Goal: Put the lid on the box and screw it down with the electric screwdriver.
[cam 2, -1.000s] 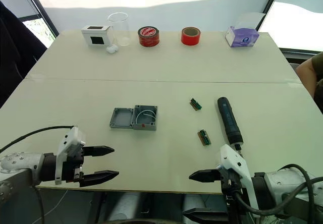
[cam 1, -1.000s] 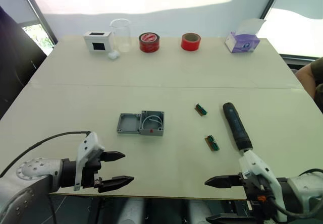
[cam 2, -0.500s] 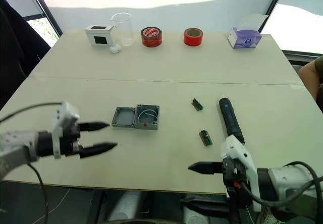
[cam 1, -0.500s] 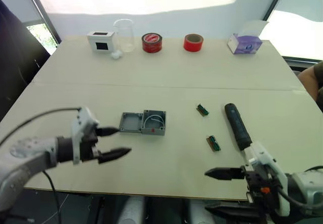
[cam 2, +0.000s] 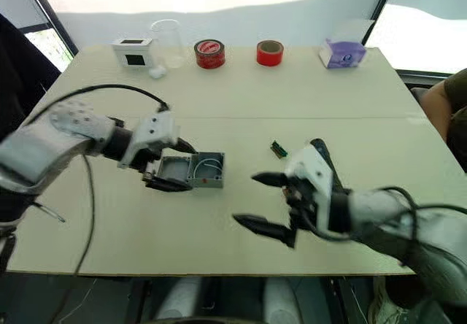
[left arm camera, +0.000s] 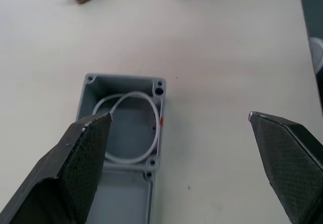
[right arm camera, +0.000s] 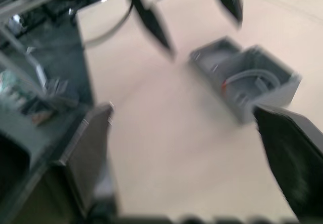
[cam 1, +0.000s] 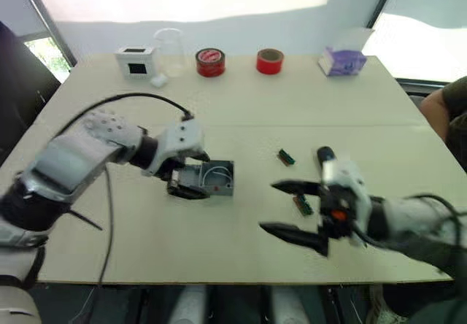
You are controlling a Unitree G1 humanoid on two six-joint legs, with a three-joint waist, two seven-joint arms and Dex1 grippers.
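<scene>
The grey box [cam 1: 219, 179] stands open-topped at mid-table with white wires inside [left arm camera: 126, 120]. The flat grey lid [cam 2: 174, 169] lies against its left side. My left gripper [cam 1: 198, 176] hovers open over the lid and the box's left edge, one finger [left arm camera: 86, 153] above them and the other over bare table. Right of the box, my right gripper [cam 1: 268, 207] is open above the table and holds nothing. It points towards the box [right arm camera: 255, 82]. The black electric screwdriver [cam 1: 322, 152] lies behind it, mostly hidden.
Two small green pieces [cam 1: 285, 157] [cam 1: 300, 205] lie between the box and the screwdriver. Along the far edge stand a white box with a black window [cam 1: 136, 59], a clear beaker [cam 1: 169, 49], two red tape rolls [cam 1: 210, 62] and a purple tissue box [cam 1: 339, 62]. A person's arm [cam 1: 446, 112] shows at the right.
My left gripper has swung forward and right from the near table edge to above the lid. My right gripper has moved forward and left, in front of the screwdriver. The camera shifted a little.
</scene>
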